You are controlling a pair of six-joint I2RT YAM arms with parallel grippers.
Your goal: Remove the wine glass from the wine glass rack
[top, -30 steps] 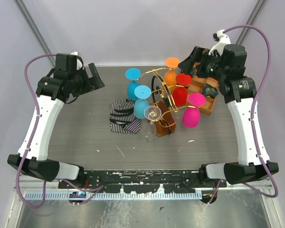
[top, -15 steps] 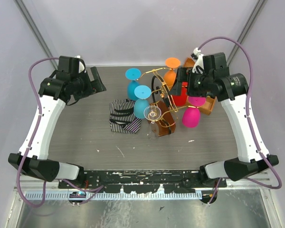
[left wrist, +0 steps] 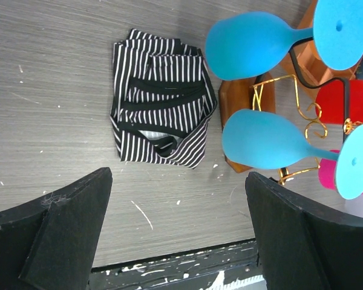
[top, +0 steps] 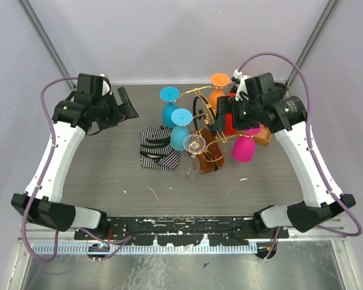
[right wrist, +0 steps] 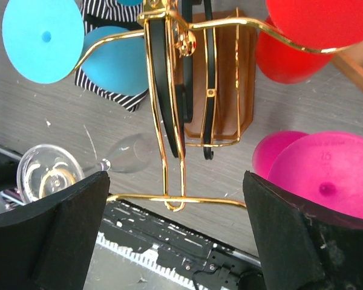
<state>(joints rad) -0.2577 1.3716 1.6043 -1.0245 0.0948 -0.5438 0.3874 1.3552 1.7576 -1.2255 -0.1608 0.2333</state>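
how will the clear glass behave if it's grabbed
The clear glass looks thin-walled, so it is probably fragile and slick to grip. It hangs foot-up on the rack, so it likely has to slide off; a straight pull may snag and rock the stand.

From above, we see the right pincer (top: 222,116) covering most of the red glass (top: 230,127) beneath it. In its wrist view, the pink glass (right wrist: 327,175) just beside it runs off the edge.

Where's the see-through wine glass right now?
In the overhead view the clear glass hangs on the near side of the gold wire rack, mid-table, right beside a blue glass.
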